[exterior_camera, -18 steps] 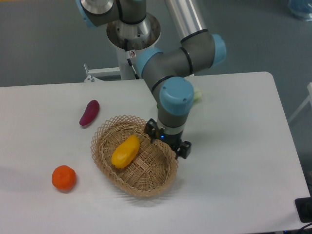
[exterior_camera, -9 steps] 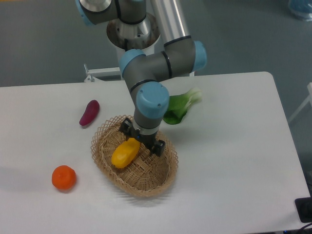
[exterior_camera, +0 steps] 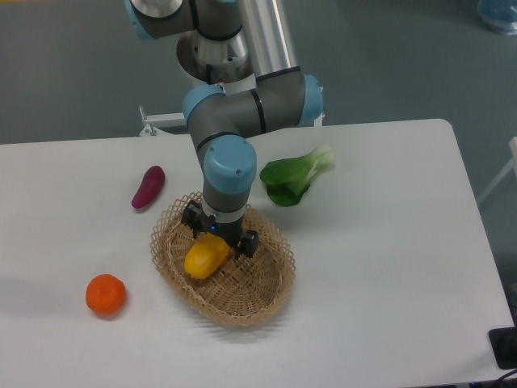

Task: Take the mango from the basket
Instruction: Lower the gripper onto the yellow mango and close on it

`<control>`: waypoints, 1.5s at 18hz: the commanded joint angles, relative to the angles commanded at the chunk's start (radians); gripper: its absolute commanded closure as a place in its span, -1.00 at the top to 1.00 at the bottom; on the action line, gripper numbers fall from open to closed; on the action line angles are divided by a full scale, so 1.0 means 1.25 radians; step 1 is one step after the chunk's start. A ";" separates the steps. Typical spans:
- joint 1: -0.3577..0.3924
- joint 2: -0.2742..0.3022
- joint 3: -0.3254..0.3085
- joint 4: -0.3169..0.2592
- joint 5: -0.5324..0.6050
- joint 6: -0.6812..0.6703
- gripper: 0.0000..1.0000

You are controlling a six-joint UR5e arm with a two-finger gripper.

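- Nearest the camera, the orange fruit (exterior_camera: 106,294) sits on the white table (exterior_camera: 388,267) at about eight o'clock from the basket (exterior_camera: 242,299), well apart from it and no part of the job.
- The basket lies near the table's middle, and the mango (exterior_camera: 205,256) rests inside it, toward the ten o'clock side of the woven floor, lying slantwise.
- The step in hand looks like the final approach for the grasp: the gripper (exterior_camera: 216,239) hangs directly over the mango's upper end, at the fruit's one o'clock tip, and seems at or very near its skin.
- The fingers show below the wrist, and I can tell that they are spread wide, on either side of the mango's upper end.
- The next move, as I judge it, calls for the fingers to straddle the mango's narrow width and close firmly, since glossy skin may slip, then a straight lift clear of the looped rim.
- The arm reaches down from its base at twelve o'clock, the elbow folded above the basket's far edge and the wrist pointing straight down.
- Farther back, the purple vegetable (exterior_camera: 148,187) lies at ten o'clock of the basket and the green leafy vegetable (exterior_camera: 296,176) at one o'clock, both on the table outside it.
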 joint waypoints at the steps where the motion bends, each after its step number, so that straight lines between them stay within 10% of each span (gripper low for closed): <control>1: 0.000 -0.004 -0.001 0.001 0.001 0.000 1.00; 15: -0.007 -0.034 0.000 0.028 0.018 -0.020 0.97; 21: -0.007 -0.032 0.007 0.033 0.028 -0.021 -0.22; 27: -0.001 -0.015 0.020 0.031 0.025 -0.014 -0.41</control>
